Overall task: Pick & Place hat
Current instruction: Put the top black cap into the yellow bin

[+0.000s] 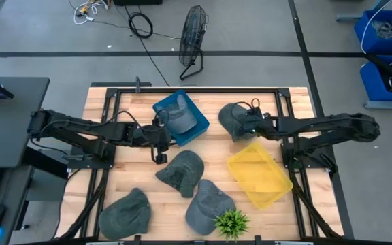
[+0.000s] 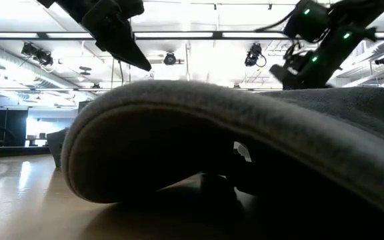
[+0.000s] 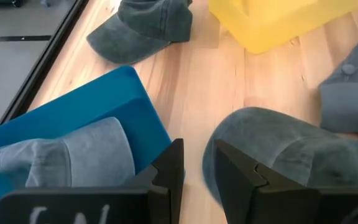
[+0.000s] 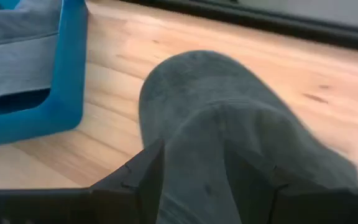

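Right gripper [image 4: 194, 180] parted above dark grey hat [image 4: 229, 124] between blue bin [image 1: 182, 117] and yellow bin [image 1: 258, 171], left gripper [image 3: 194, 180] narrowly parted, empty, beside blue bin.

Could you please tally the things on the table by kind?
Hats: 5 (one in the blue bin, one at the right gripper, three loose)
Bins: 2 (blue bin, yellow bin)
Plants: 1
Total: 8
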Motion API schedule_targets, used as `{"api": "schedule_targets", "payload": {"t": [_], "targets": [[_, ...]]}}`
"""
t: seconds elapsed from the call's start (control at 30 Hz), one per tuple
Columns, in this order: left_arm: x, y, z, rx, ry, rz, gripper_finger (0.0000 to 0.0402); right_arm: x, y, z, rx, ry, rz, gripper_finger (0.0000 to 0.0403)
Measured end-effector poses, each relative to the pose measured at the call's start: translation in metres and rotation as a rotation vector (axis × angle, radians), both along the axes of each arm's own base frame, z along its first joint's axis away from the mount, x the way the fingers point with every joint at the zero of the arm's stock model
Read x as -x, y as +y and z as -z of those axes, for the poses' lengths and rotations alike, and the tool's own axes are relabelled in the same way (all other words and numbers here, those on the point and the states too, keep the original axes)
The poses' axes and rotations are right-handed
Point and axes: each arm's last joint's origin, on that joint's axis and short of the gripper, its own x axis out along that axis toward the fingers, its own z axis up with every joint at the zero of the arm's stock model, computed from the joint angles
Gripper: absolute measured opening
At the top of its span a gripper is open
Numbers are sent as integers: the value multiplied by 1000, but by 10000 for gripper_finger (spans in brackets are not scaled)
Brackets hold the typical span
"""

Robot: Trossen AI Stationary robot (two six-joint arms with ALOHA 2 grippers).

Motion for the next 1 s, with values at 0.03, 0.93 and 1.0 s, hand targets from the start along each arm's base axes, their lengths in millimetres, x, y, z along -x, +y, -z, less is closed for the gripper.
{"api": "schedule_targets", "payload": {"t": [0.03, 0.93, 1.0], "targets": [[0, 0, 0, 0, 3, 0, 87, -4, -2, 4, -12, 0, -6, 169], [0, 0, 0, 1, 5, -1, 87, -28, -39, 51, 66, 305, -214, 13], [0, 0, 0, 1, 6, -1, 87, -32, -39, 37, 99, 327, -268, 19]]}}
